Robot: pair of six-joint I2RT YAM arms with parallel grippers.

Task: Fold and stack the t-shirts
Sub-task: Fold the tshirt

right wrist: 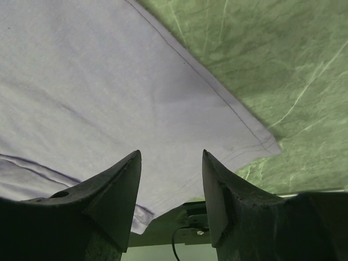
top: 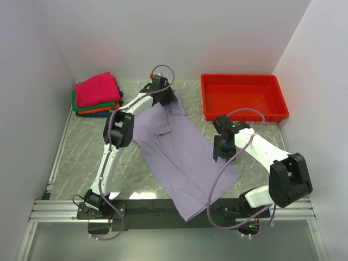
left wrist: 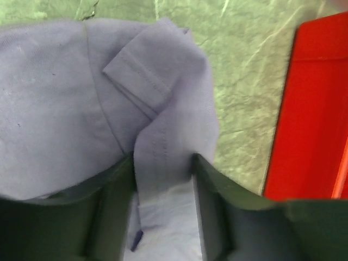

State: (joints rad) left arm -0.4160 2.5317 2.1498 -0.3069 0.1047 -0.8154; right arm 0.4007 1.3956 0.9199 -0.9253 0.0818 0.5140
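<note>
Left fingers [left wrist: 109, 215] flank a sleeve fold of the lavender t-shirt [top: 179, 157], pinch can't tell; right fingers [right wrist: 117, 193] apart, empty, over its hem.
Shirt lies diagonally mid-frame on counter [top: 76, 155]; folded stack [top: 97, 95] upper left, red tray [top: 243, 95] upper right.

Magenta t-shirt [top: 97, 89] hides most of the folded t-shirts [top: 93, 110] beneath.

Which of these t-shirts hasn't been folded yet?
The lavender t-shirt. It lies spread out loose in the middle, while the pink, green, orange and dark blue ones sit neatly folded in a stack at the far left.
</note>
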